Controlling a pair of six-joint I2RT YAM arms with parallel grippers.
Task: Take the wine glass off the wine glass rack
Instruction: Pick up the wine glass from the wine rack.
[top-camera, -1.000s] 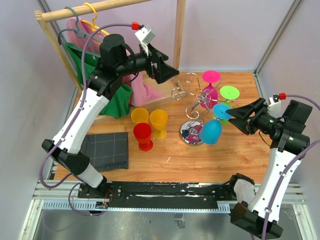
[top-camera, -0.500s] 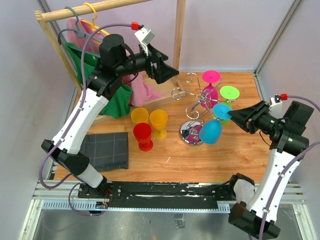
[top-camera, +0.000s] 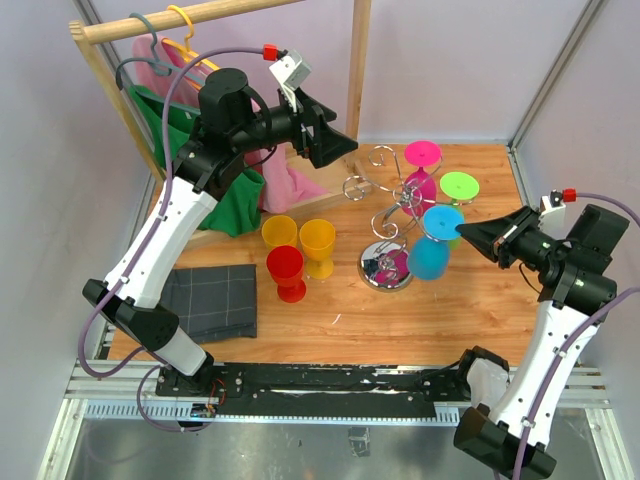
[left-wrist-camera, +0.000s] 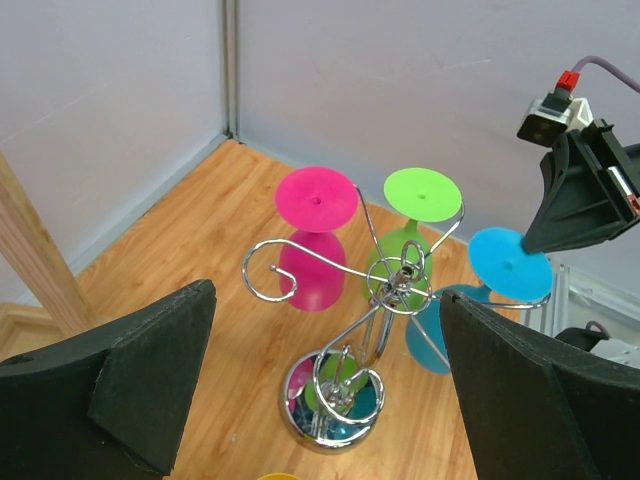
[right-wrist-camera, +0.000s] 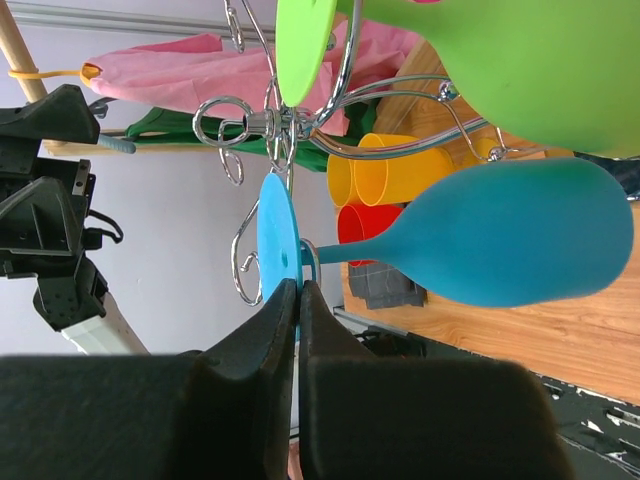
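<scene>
At the right gripper (right-wrist-camera: 298, 292) I see both fingers pinched tight on the rim of the blue wine glass (top-camera: 430, 256), gripping its flat foot. It hangs bowl-down from a hook arm on the right side of the chrome wine glass rack (top-camera: 386, 278). Just behind it hang a pink glass (top-camera: 420, 190) and a green glass (top-camera: 459, 186). Left of the rack and farther back, my left gripper (top-camera: 335, 142) hovers with jaws spread wide, holding nothing.

Right hand (right-wrist-camera: 298, 300) pinches the foot rim of the blue wine glass (right-wrist-camera: 500, 235) hanging on the rack (right-wrist-camera: 270, 125).
</scene>
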